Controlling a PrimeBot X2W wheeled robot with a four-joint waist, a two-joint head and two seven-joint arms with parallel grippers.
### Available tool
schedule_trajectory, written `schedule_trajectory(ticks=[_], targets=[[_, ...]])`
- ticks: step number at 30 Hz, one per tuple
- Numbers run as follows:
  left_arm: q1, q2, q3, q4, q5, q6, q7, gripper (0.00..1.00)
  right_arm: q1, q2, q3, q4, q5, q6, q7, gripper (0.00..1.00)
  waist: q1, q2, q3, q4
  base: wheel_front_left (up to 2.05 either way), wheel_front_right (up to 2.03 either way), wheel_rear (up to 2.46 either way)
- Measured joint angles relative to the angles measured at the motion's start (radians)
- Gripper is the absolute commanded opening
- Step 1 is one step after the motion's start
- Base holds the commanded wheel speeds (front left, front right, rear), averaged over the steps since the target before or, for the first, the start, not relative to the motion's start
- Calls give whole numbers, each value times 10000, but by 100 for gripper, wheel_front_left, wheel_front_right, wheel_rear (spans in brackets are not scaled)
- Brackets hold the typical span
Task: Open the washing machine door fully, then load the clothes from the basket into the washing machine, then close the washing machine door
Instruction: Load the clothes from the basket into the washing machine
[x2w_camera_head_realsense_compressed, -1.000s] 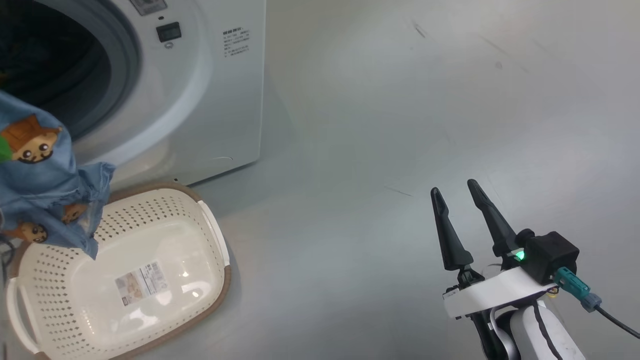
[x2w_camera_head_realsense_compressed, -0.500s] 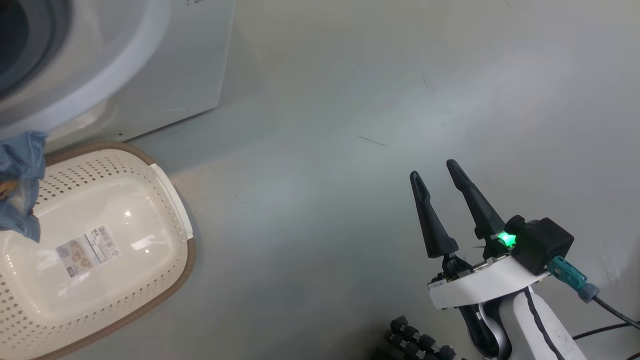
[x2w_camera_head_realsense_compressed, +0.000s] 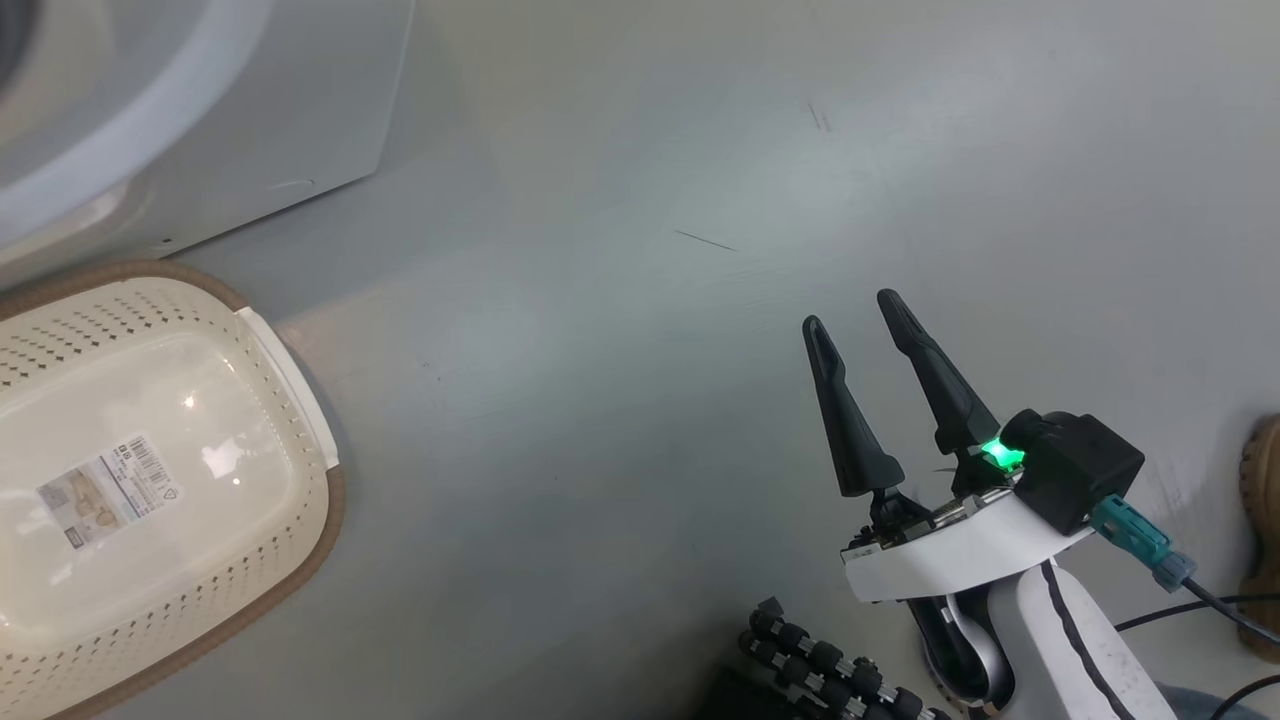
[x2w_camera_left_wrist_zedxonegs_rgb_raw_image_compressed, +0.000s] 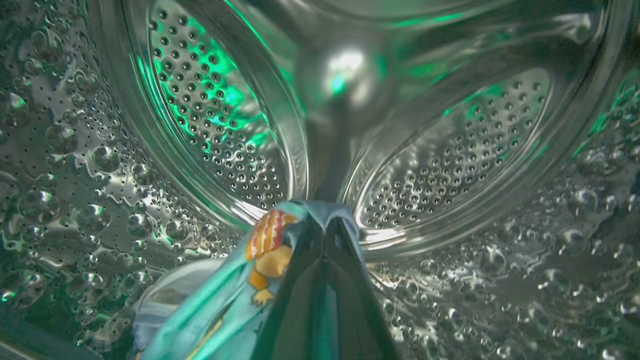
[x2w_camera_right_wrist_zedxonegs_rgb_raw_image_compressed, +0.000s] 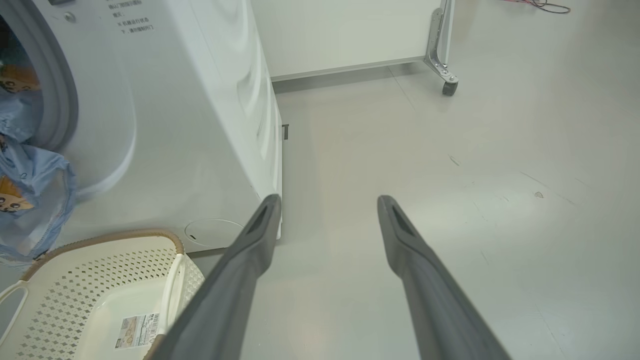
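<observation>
Inside the perforated steel drum (x2w_camera_left_wrist_zedxonegs_rgb_raw_image_compressed: 210, 115) of the washing machine (x2w_camera_right_wrist_zedxonegs_rgb_raw_image_compressed: 190, 110), my left gripper (x2w_camera_left_wrist_zedxonegs_rgb_raw_image_compressed: 325, 227) is shut on the light-blue clothes (x2w_camera_left_wrist_zedxonegs_rgb_raw_image_compressed: 235, 295) printed with an orange cartoon figure. More of that garment (x2w_camera_right_wrist_zedxonegs_rgb_raw_image_compressed: 25, 200) hangs out over the grey gasket, above the basket (x2w_camera_right_wrist_zedxonegs_rgb_raw_image_compressed: 95, 295). The cream basket (x2w_camera_head_realsense_compressed: 150, 480) stands on the floor before the machine (x2w_camera_head_realsense_compressed: 200, 110), and only its label sticker shows inside. My right gripper (x2w_camera_head_realsense_compressed: 855, 315) is open over bare floor, well right of the basket. Its two fingers (x2w_camera_right_wrist_zedxonegs_rgb_raw_image_compressed: 250, 260) hold nothing. The door is out of view.
A wheeled panel's leg (x2w_camera_right_wrist_zedxonegs_rgb_raw_image_compressed: 442, 50) stands behind the machine. Cables and a ribbed black part (x2w_camera_head_realsense_compressed: 820, 665) lie at the bottom of the head view. A brown shoe (x2w_camera_head_realsense_compressed: 1262, 520) shows at the right edge. Grey floor (x2w_camera_head_realsense_compressed: 620, 400) spreads between basket and right arm.
The head camera has swung right and down, so machine and basket slid left. The blue garment has left the head view. My right gripper stays open.
</observation>
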Motion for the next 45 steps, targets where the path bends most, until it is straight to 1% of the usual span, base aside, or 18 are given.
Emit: schedule_trajectory(ticks=[2, 5, 6, 7, 8, 9, 10, 11, 12, 16, 25, 27, 33, 38, 45], targets=[[-362, 81, 36, 123, 0, 0, -58, 0, 1, 0, 29, 0, 6, -38, 0, 100, -1, 0, 19, -31, 0, 0, 0], [-491, 355, -305, 529, 295, -73, 25, 0, 1, -2, 63, 0, 77, -67, 0, 100, 0, 0, 43, -67, 0, 0, 0], [-461, 364, -357, 757, 330, -73, 50, 7, 0, 2, 94, 8, 84, -102, 2, 100, 0, 0, 40, -79, 0, 0, 0], [-400, 364, -414, 1001, 380, -73, 50, 24, 0, 6, 104, 15, 98, -132, 2, 100, 0, 0, 22, -86, 0, 0, 0], [-303, 362, -502, 1256, 405, -73, 71, 38, 0, 6, 104, 23, 132, -142, 2, 100, -1, 0, -11, -86, 0, 0, 0], [-199, 359, -589, 1473, 470, -73, 127, 48, 0, 4, 107, 35, 167, -142, 2, 100, 0, 0, -51, -82, 0, 0, 0], [-81, 343, -665, 1628, 573, -71, 123, 88, 0, 4, 113, 50, 174, -151, 0, 100, -1, 0, -97, -76, 0, 0, 0], [-9, 334, -742, 1785, 698, -69, 123, 88, -1, 4, 115, 59, 174, -207, 2, 100, -1, 0, -147, -66, 0, 0, 0], [32, 328, -813, 1910, 779, -59, 125, 100, -4, 4, 102, 61, 174, -213, 2, 100, -1, 0, -200, -52, 0, 0, 0], [44, 217, -976, 2276, 947, 33, 111, 100, -130, 2, -13, 92, 173, -217, 0, 100, -1, 0, -424, 56, 0, 0, 0], [43, -477, -1206, 2909, 949, 107, 77, 100, -209, -6, -186, 194, 59, -230, 2, 100, -1, 0, -890, 537, 0, 0, 0], [45, -583, -1381, 2972, 1014, 107, -42, 100, -209, -8, -207, 245, 35, -230, 2, 100, -1, 0, -967, 676, 0, 0, 0], [204, -1039, -1377, 3237, 974, 105, -548, 100, -212, -17, -293, 491, -234, -228, 0, 100, -1, 0, -1200, 1094, 0, 0, 0], [743, -1574, -1354, 3542, 725, -82, -957, 100, -337, -33, -512, 631, -261, -228, 2, 100, -1, 0, -1456, 1436, 0, 0, 0], [1383, -2136, -1818, 3754, 828, -347, -1607, 100, -375, -42, -844, 825, -487, -224, 0, 100, -2, 0, -1864, 1997, 0, 0, 0]])
